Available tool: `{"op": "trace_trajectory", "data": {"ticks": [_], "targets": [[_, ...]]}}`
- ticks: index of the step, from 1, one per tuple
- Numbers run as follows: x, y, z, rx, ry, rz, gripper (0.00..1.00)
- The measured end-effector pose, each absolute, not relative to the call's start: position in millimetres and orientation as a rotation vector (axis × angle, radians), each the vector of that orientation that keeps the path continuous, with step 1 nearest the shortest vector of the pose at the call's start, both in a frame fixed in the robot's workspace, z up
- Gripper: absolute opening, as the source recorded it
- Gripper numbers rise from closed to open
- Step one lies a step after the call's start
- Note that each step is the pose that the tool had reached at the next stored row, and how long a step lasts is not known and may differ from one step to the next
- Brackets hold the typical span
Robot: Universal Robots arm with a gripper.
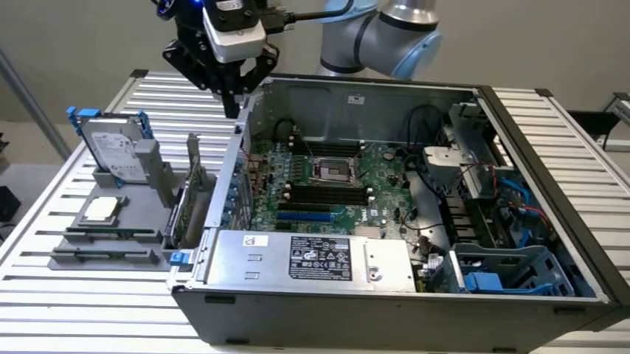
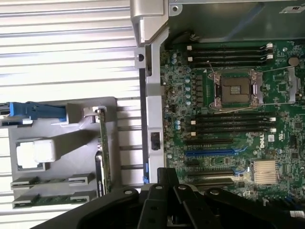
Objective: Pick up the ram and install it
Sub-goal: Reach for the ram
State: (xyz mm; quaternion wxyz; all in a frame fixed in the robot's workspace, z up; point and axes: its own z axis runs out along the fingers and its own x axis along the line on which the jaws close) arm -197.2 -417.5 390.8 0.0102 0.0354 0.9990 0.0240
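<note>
An open grey metal computer case point(image 1: 551, 243) lies on its side on a white slatted table point(image 1: 59, 324), its green motherboard point(image 1: 379, 173) facing up. Beside the case, toward the exterior view's left, sits a grey plastic parts holder point(image 1: 74, 259). It carries a silver hard drive point(image 1: 111, 147) standing upright, a tall green expansion card point(image 1: 187, 203) on edge, and a square silver processor chip point(image 1: 102, 210) lying flat.

The ram point(image 1: 103, 256) point(image 2: 45, 200), a long, thin stick of green circuit board that looks dark edge-on, rests on its long edge in a narrow slot at the end of the holder farthest from the hard drive. Its long axis lies level and runs across the exterior view from left to right, parallel to the black memory slots point(image 1: 325, 193) on the motherboard. A similar stick seems to sit in the neighbouring slot, between the ram and the processor chip.

The black gripper point(image 1: 233, 109) point(image 2: 167, 191) hangs fingers-down over the case's far corner on the holder's side. Its fingers are pressed together with nothing between them. It is well apart from the ram.
</note>
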Motion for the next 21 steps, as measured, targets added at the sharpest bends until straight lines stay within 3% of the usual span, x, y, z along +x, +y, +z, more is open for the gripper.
{"op": "trace_trajectory", "data": {"ticks": [21], "targets": [[-292.6, -435.5, 386.4, 0.111, 3.121, 0.075, 0.11]]}}
